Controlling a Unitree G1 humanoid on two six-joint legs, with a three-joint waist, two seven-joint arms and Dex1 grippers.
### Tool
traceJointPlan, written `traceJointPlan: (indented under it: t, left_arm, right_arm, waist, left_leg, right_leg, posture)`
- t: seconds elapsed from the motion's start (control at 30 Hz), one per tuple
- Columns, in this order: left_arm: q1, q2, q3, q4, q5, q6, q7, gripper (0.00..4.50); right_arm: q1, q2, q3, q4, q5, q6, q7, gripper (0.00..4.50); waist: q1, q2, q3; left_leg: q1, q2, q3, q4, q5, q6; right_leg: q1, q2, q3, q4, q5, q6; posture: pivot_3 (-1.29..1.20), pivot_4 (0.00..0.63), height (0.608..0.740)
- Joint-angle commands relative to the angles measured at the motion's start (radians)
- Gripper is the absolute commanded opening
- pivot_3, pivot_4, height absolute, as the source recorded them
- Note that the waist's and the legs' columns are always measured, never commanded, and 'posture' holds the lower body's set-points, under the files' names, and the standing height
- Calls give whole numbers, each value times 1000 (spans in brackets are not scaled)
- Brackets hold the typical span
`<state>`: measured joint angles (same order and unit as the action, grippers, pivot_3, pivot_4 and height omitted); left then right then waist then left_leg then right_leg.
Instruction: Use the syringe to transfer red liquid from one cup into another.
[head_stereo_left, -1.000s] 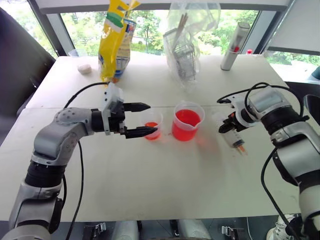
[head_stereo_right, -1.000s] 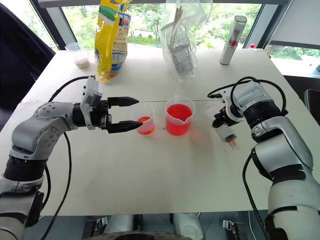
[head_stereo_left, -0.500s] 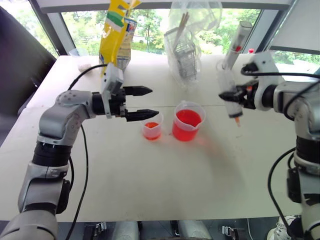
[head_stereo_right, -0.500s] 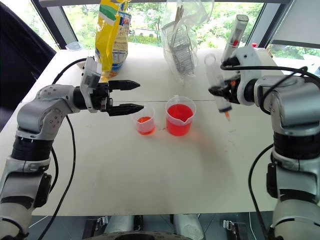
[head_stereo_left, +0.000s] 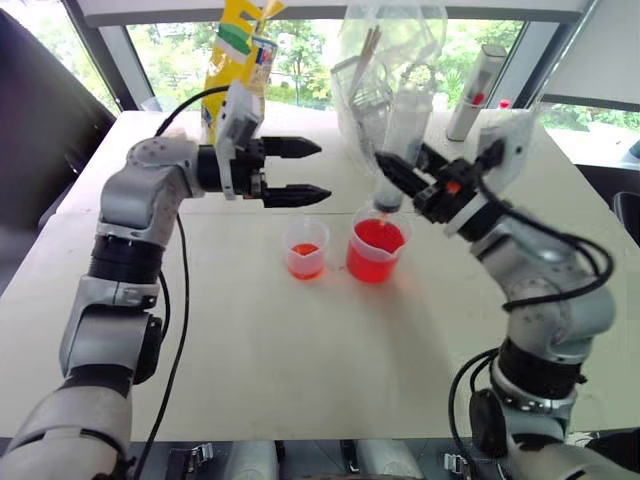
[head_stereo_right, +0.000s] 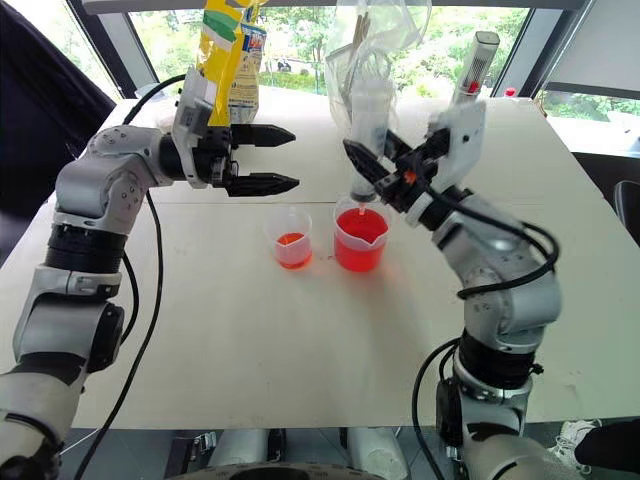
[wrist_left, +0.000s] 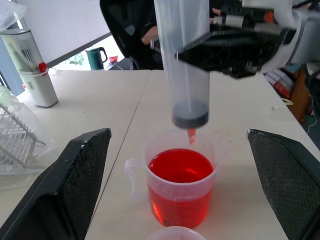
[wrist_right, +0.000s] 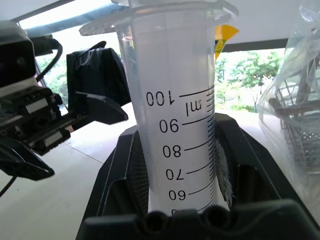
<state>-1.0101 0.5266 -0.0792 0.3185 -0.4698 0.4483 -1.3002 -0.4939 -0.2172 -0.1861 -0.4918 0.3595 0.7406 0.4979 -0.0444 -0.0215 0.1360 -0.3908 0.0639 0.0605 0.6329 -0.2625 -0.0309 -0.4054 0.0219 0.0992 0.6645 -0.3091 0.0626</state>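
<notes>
Syringe (wrist_left: 182, 60): upright, clamped in right claw (head_stereo_right: 372, 168), orange tip just above larger cup (head_stereo_right: 360, 238), mid-worktop.
Larger cup: holding red liquid (wrist_left: 181, 167).
Smaller cup (head_stereo_right: 289, 237): just beside it, thin red layer inside.
Left claw (head_stereo_right: 283, 158): spread wide, empty, hovering above smaller cup.

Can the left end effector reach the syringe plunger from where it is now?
Probably yes: the left end effector is open, beside the upright syringe held by the right end effector, nothing between them.

Right end effector (head_stereo_left: 392, 174) holds syringe (head_stereo_left: 398, 140) above larger cup (head_stereo_left: 377, 244).
</notes>
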Motion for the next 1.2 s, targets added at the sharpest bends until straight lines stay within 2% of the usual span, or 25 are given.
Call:
traceJointPlan:
  t: [0.03, 0.27, 0.53, 0.83, 0.87, 0.9, 1.13, 1.17, 1.2]
  left_arm:
    - [-71, -13, 16, 22, 3, -26, -18, 4500]
    - [-146, -87, 4, 116, 32, -76, -26, 4500]
    - [-236, -190, 10, 316, 86, -167, -5, 4500]
    - [-270, -260, 8, 409, 118, -208, -19, 4500]
    - [-270, -265, 8, 412, 120, -210, -19, 3950]
    - [-271, -269, 10, 416, 121, -210, -17, 3739]
    - [-273, -286, 23, 415, 115, -198, -8, 260]
    - [-272, -287, 24, 414, 115, -196, -7, 38]
    - [-272, -288, 25, 413, 115, -196, -7, 38]
  right_arm:
    - [55, 19, 51, 116, -61, -243, 5, 1384]
    - [105, 30, 119, 266, -112, -452, -9, 1384]
    - [117, 14, 143, 275, -109, -488, -23, 1384]
    - [131, -7, 168, 262, -113, -488, -27, 1384]
    - [131, -9, 170, 261, -113, -487, -28, 1384]
    - [132, -10, 171, 260, -113, -487, -28, 1384]
    - [135, -20, 179, 255, -115, -485, -26, 1384]
    - [135, -21, 181, 254, -116, -485, -24, 1384]
    - [135, -22, 182, 254, -116, -485, -23, 1384]
  waist:
    - [0, 0, 0]
    - [-2, 0, 0]
    - [1, 0, 0]
    - [-2, 0, 0]
    - [-2, 0, 0]
    - [-1, 0, 0]
    - [-1, 0, 0]
    - [-1, 0, 0]
    - [-1, 0, 0]
  left_leg:
    - [0, 0, 0, 0, 0, 0]
    - [1, 0, -1, 0, 0, 0]
    - [1, 0, -1, 0, 0, -1]
    - [1, 0, -1, 0, 0, -1]
    - [1, 0, -2, 0, 0, -1]
    - [1, 0, -2, 0, 0, -1]
    - [1, 0, -2, 0, 0, -1]
    - [1, 0, -2, 0, 0, -1]
    - [1, 0, -2, 0, 0, -1]
  right_leg:
    - [0, 0, 0, 0, 0, 0]
    - [0, 1, 0, 1, 0, 0]
    - [0, 2, 0, 1, 0, 0]
    - [0, 2, 0, 1, 0, 0]
    - [0, 3, 0, 1, 0, 0]
    - [0, 3, 0, 1, 0, 0]
    - [1, 3, 0, 1, 0, 0]
    - [1, 3, 0, 1, 0, 0]
    - [1, 3, 0, 1, 0, 0]
  posture:
    - [0, 150, 739]
    - [0, 150, 739]
    - [0, 150, 739]
    - [0, 150, 739]
    - [0, 150, 739]
    - [0, 150, 739]
    - [0, 150, 739]
    - [0, 150, 739]
    - [0, 150, 739]
